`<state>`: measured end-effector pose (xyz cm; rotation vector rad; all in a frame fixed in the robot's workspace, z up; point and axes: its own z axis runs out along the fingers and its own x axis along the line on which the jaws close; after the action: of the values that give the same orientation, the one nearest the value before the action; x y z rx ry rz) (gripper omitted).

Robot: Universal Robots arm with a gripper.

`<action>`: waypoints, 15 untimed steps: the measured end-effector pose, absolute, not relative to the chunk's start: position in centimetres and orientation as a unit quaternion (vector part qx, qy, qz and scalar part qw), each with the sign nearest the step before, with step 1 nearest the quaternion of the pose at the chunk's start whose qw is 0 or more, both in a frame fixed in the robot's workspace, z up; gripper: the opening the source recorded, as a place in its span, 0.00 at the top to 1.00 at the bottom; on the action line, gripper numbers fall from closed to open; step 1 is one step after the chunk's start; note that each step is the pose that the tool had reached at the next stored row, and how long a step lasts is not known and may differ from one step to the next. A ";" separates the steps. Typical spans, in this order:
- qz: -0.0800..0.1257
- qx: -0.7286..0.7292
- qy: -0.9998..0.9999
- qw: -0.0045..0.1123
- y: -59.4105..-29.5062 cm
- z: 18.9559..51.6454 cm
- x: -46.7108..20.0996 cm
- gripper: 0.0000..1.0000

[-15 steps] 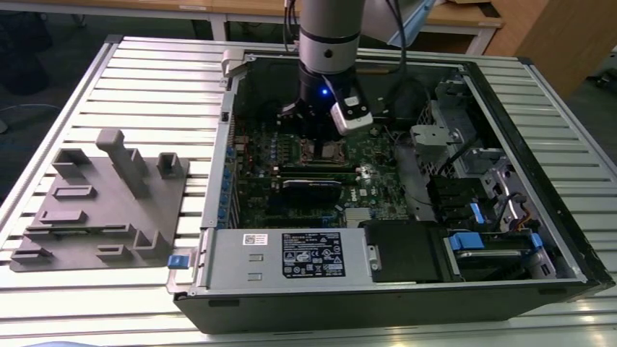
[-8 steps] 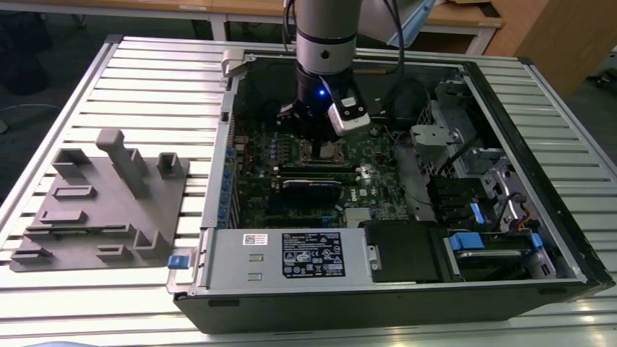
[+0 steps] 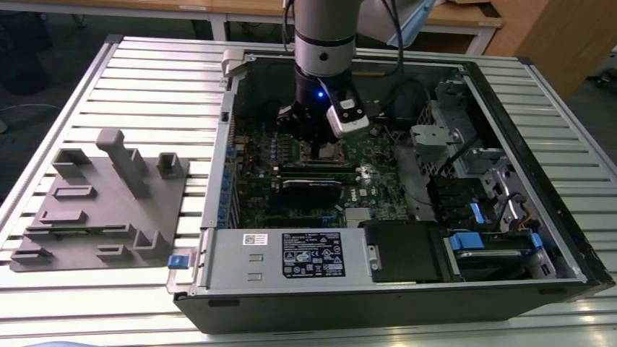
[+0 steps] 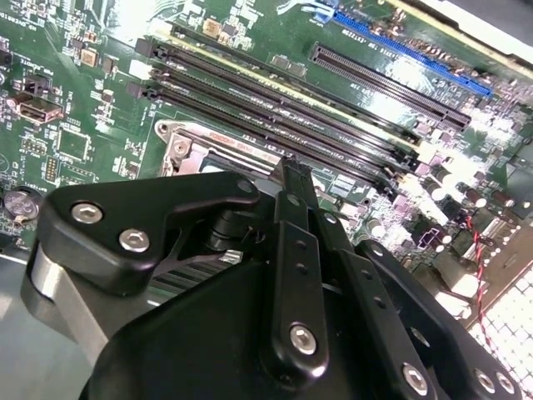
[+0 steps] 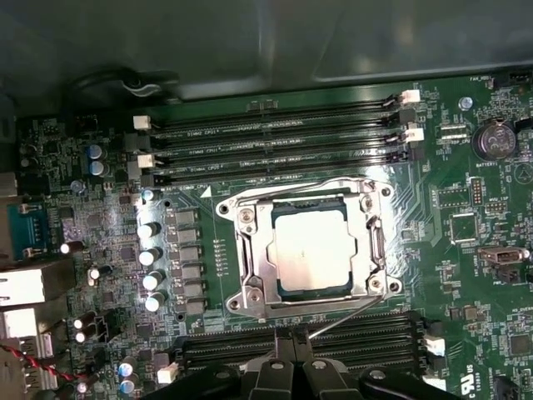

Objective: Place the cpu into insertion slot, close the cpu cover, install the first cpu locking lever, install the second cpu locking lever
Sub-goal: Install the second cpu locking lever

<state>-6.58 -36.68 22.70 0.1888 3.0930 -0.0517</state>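
The cpu (image 5: 311, 250) is seated in the insertion slot (image 5: 379, 250), with the cpu cover (image 5: 250, 287) lowered around it. The claw (image 5: 291, 342) is held clenched, gripping nothing, just beside the socket's edge where a thin lever (image 5: 346, 317) lies.

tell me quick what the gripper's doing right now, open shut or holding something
gripper: fingers together, shut, holding nothing that shows, at the edge of the cpu cover, which is down over the cpu.
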 end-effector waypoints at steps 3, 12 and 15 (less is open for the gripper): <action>-0.017 0.061 0.998 0.021 -36.8 22.7 -6.7 0.89; -0.017 0.061 0.998 0.021 -36.8 22.6 -6.9 0.89; -0.017 0.061 0.998 0.021 -36.8 22.6 -7.0 0.89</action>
<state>-6.97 -36.76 22.56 0.1889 3.0929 -0.0517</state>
